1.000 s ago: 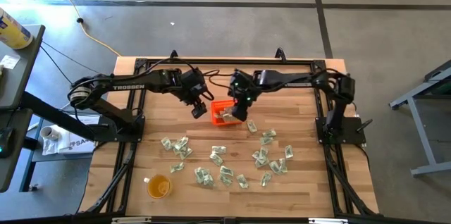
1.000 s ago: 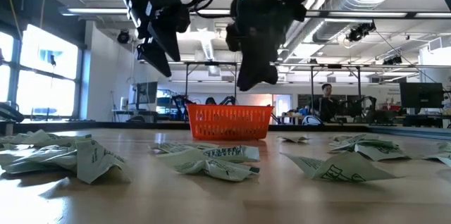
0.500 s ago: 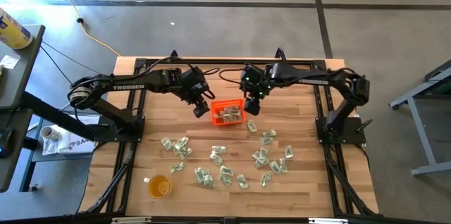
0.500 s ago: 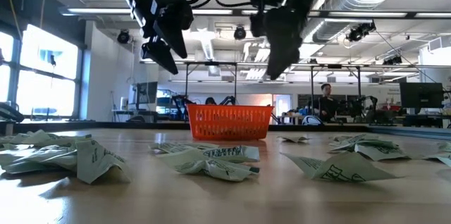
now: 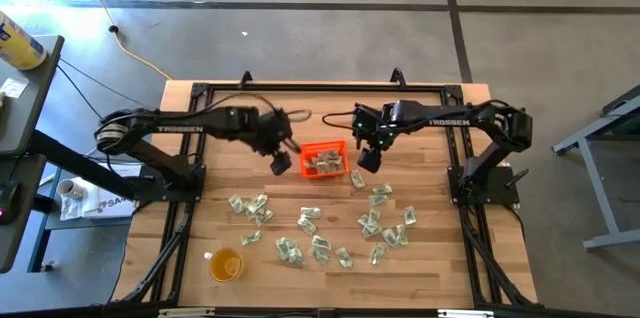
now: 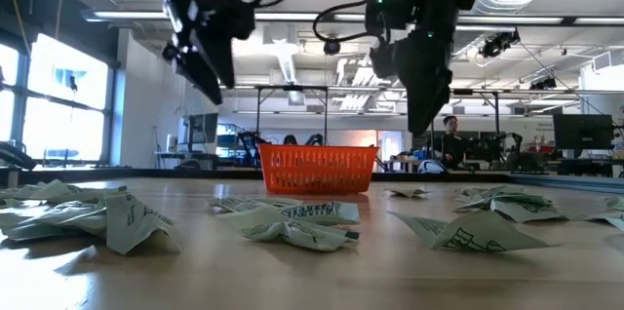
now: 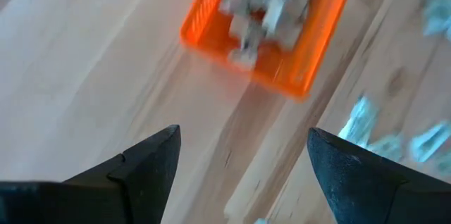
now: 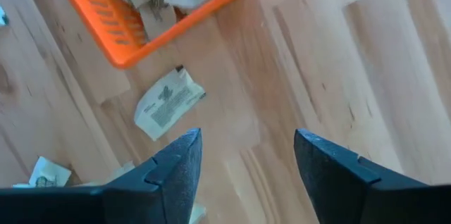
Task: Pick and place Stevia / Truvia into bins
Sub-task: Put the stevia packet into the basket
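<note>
The orange bin (image 5: 322,161) stands on the table's far middle and holds several pale green and white sachets (image 5: 324,163). It also shows in the low view (image 6: 318,169). Many more sachets (image 5: 318,243) lie loose on the near half of the table. My left gripper (image 5: 281,162) hangs open and empty just left of the bin. My right gripper (image 5: 367,159) hangs open and empty just right of the bin, above the bare wood near one loose sachet (image 8: 168,103).
A round translucent yellow-orange cup (image 5: 225,264) stands near the table's near left corner. Dark frame rails (image 5: 190,158) run along the table's left and right sides. Bare wood (image 5: 240,168) lies left of the bin.
My right gripper has left the spot over the bin and gone toward the table's right edge, past the bin's right wall. My left gripper has shifted a little toward the table's left and near edge.
</note>
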`<state>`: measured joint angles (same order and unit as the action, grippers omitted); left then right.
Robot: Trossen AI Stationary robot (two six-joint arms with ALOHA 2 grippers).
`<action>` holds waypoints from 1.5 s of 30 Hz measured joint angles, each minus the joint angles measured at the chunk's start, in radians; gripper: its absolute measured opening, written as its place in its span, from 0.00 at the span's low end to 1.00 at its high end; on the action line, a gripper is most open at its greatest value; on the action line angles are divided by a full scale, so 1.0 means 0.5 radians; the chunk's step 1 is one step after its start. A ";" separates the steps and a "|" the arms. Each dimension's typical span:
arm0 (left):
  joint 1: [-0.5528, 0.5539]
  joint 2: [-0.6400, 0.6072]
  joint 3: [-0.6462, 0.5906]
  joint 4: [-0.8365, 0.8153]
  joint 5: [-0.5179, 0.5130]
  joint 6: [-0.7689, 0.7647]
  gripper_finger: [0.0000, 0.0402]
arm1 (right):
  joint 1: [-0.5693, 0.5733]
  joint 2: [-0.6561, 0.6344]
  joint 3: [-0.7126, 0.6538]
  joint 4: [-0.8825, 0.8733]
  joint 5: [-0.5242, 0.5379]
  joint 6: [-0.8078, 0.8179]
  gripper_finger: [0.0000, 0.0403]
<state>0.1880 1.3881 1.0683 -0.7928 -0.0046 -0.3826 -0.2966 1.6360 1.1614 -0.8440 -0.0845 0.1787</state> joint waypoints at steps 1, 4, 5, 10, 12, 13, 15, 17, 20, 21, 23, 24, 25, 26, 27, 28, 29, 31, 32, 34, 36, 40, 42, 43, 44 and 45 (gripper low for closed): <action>-0.054 -0.021 0.000 -0.030 -0.070 -0.038 0.86 | 0.000 0.000 -0.001 -0.006 0.000 -0.002 0.54; -0.181 -0.068 0.001 -0.219 -0.233 -0.202 0.86 | -0.001 0.000 0.000 0.007 0.004 -0.005 0.54; -0.228 -0.079 0.000 -0.298 -0.281 -0.264 0.86 | -0.002 0.000 0.000 0.009 0.003 -0.005 0.54; -0.448 -0.089 -0.146 -0.596 -0.391 -0.558 0.86 | -0.002 0.000 0.000 0.022 0.004 -0.005 0.55; -0.539 -0.095 -0.248 -0.575 -0.393 -0.742 0.86 | -0.002 0.000 0.000 0.033 0.005 -0.006 0.54; -0.584 -0.106 -0.305 -0.580 -0.393 -0.852 0.86 | -0.002 0.000 0.000 0.047 0.005 -0.006 0.54; -0.679 -0.127 -0.385 -0.580 -0.394 -1.109 0.86 | -0.002 0.000 0.001 0.072 0.005 -0.006 0.54; -0.765 -0.155 -0.454 -0.577 -0.393 -1.436 0.86 | -0.002 0.000 0.001 0.092 0.006 -0.006 0.54; -0.867 -0.167 -0.502 -0.643 -0.317 -1.954 0.86 | -0.002 0.000 0.001 0.130 0.007 -0.007 0.55; -0.890 -0.165 -0.505 -0.659 -0.271 -2.090 0.86 | -0.002 0.000 0.001 0.135 0.008 -0.007 0.55; -0.934 -0.156 -0.509 -0.761 -0.185 -2.330 0.86 | -0.002 0.000 0.001 0.161 0.008 -0.005 0.54; -0.951 -0.143 -0.509 -0.778 -0.150 -2.423 0.86 | -0.002 0.000 0.001 0.168 0.007 0.005 0.54; -0.969 -0.131 -0.509 -0.786 -0.119 -2.509 0.86 | -0.002 0.000 0.001 0.165 0.007 0.009 0.54; -0.990 -0.129 -0.509 -0.829 -0.083 -2.595 0.86 | -0.002 0.000 0.001 0.168 0.007 0.008 0.54; -1.014 -0.126 -0.509 -0.880 -0.054 -2.676 0.86 | -0.002 0.000 0.001 0.173 0.007 0.008 0.54; -1.038 -0.117 -0.509 -0.889 -0.030 -2.753 0.86 | -0.002 0.000 0.001 0.176 0.011 0.008 0.54; -1.064 -0.108 -0.509 -0.864 -0.007 -2.814 0.86 | -0.002 0.000 0.001 0.175 0.016 0.008 0.54; -1.115 -0.095 -0.509 -0.828 0.001 -2.909 0.86 | -0.002 0.000 0.002 0.177 0.016 0.008 0.54; -1.131 -0.080 -0.509 -0.804 0.003 -2.948 0.86 | -0.002 0.000 0.002 0.182 0.026 0.008 0.54; -1.159 -0.050 -0.509 -0.711 -0.006 -3.005 0.86 | -0.002 0.000 0.002 0.202 0.054 0.008 0.55; -1.164 -0.007 -0.508 -0.696 -0.027 -3.024 0.86 | -0.002 0.000 0.004 0.227 0.054 0.008 0.55; -1.162 0.078 -0.542 -0.594 -0.062 -3.094 0.86 | -0.002 0.000 0.005 0.265 0.053 0.002 0.55; -1.162 0.097 -0.583 -0.529 -0.058 -3.174 0.86 | -0.002 0.000 0.005 0.270 0.050 0.002 0.55; -1.163 0.109 -0.598 -0.519 -0.041 -3.228 0.86 | -0.002 0.000 0.005 0.268 0.048 0.003 0.55; -1.163 0.120 -0.620 -0.494 -0.012 -3.291 0.86 | -0.002 0.000 0.005 0.269 0.047 0.003 0.55; -1.163 0.132 -0.639 -0.469 0.005 -3.354 0.86 | -0.002 0.000 0.005 0.269 0.047 0.004 0.55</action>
<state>-0.3935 1.4538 0.7486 -1.0274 -0.0019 -2.0595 -0.2974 1.6360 1.1641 -0.7095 -0.0612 0.1807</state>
